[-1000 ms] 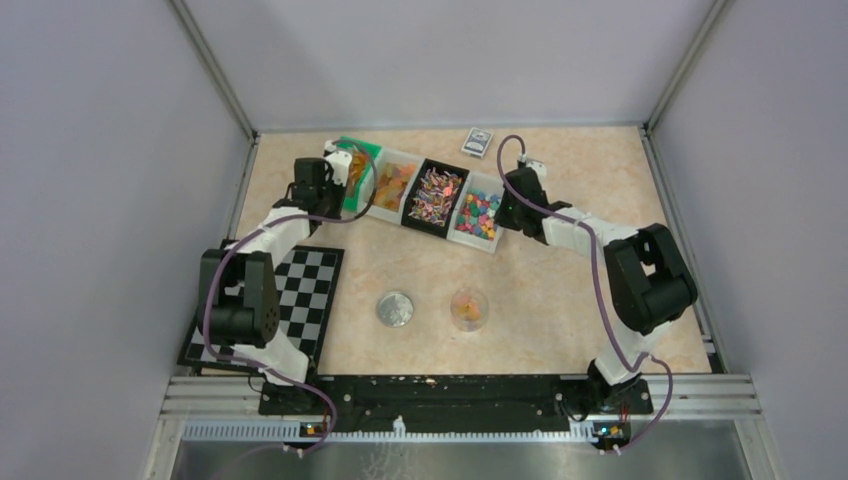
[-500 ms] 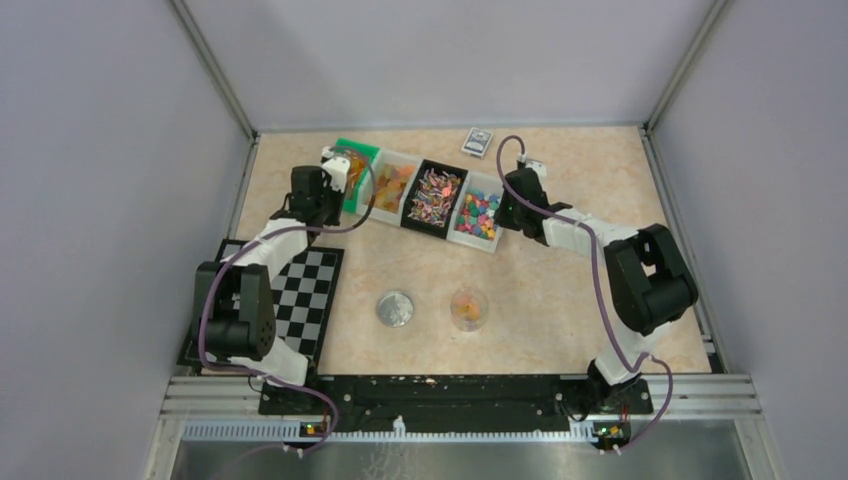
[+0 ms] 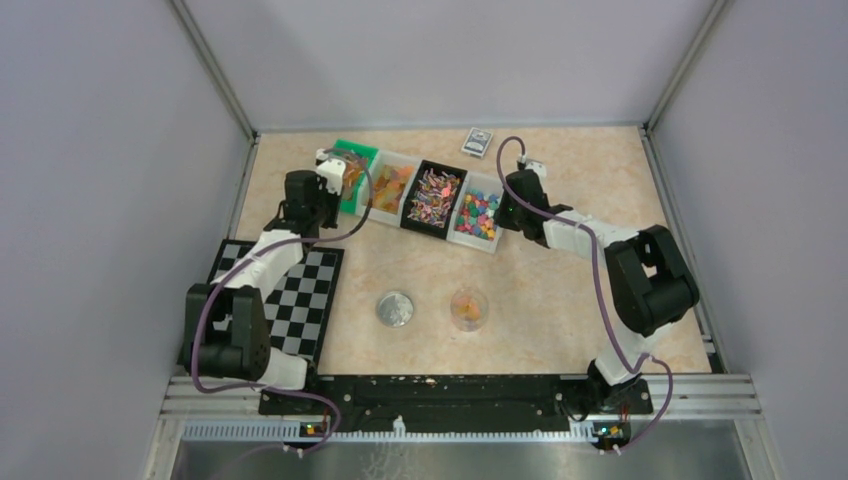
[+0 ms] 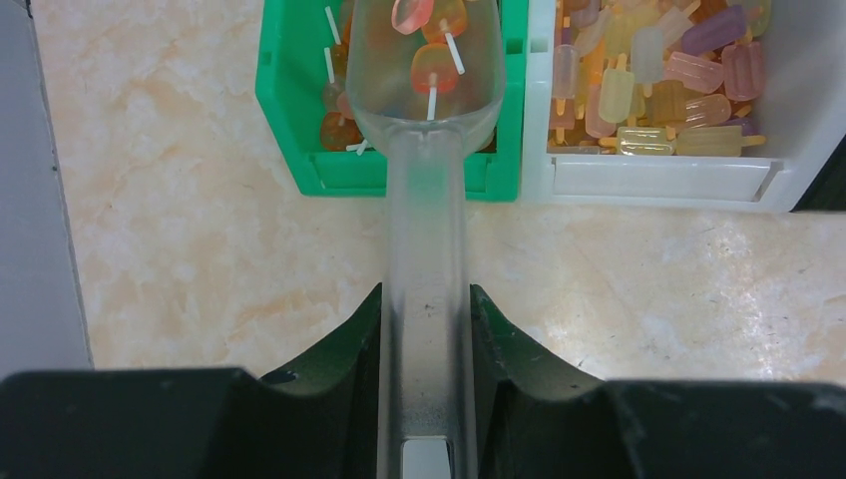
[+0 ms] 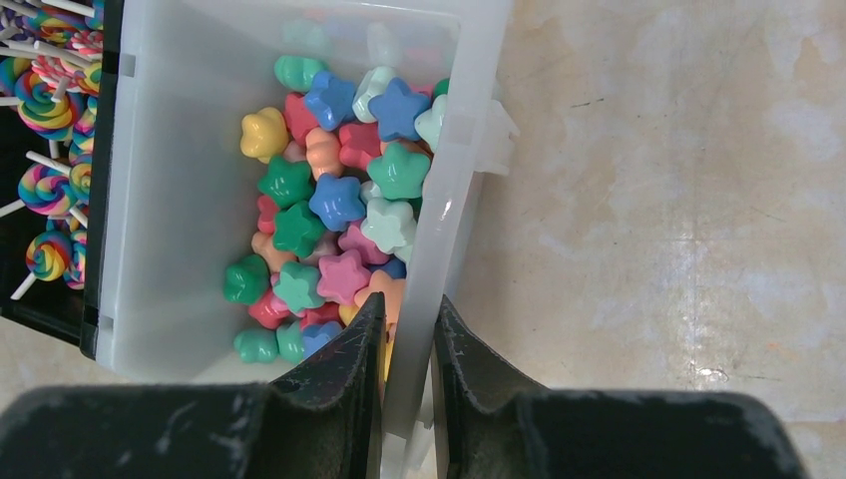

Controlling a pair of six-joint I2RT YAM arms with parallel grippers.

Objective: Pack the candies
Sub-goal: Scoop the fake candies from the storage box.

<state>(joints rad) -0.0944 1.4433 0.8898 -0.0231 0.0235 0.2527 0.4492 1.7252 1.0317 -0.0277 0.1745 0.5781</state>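
My left gripper (image 4: 426, 299) is shut on the handle of a clear plastic scoop (image 4: 427, 200). The scoop's bowl holds a few orange and red candies (image 4: 435, 65) on white sticks and hangs over the near end of the green bin (image 4: 299, 130), which holds more of them. My right gripper (image 5: 408, 309) is shut on the right wall of the white bin (image 5: 449, 190), one finger inside and one outside. That bin holds star-shaped candies (image 5: 334, 200) in mixed colours. In the top view the left gripper (image 3: 325, 175) and right gripper (image 3: 505, 205) stand at either end of the bin row.
Between the end bins sit a white bin of popsicle candies (image 4: 648, 80) and a black bin of lollipops (image 3: 434, 195). Nearer the arms stand a small clear cup (image 3: 469, 309) and a round silver lid (image 3: 395, 309). A checkered mat (image 3: 300, 290) lies at left, a small card (image 3: 478, 141) at the back.
My left arm has swung to the left and drawn the scoop a little back along the green bin. The right arm has not moved.
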